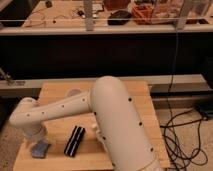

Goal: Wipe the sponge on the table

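At lower left the pincer [38, 137] hangs just over the sponge [41, 148] on the table [56, 90]; its grip I cannot tell.

My pincer [38, 139] hangs over the sponge [41, 148] at the tabletop's [140, 93] front-left corner; the bar [74, 141] lies just right of the sponge.

You see the small blue-grey sponge [41, 148] lying flat on the light wooden table [136, 94], near the table's near left corner, with the gripper [38, 138] just above the sponge.
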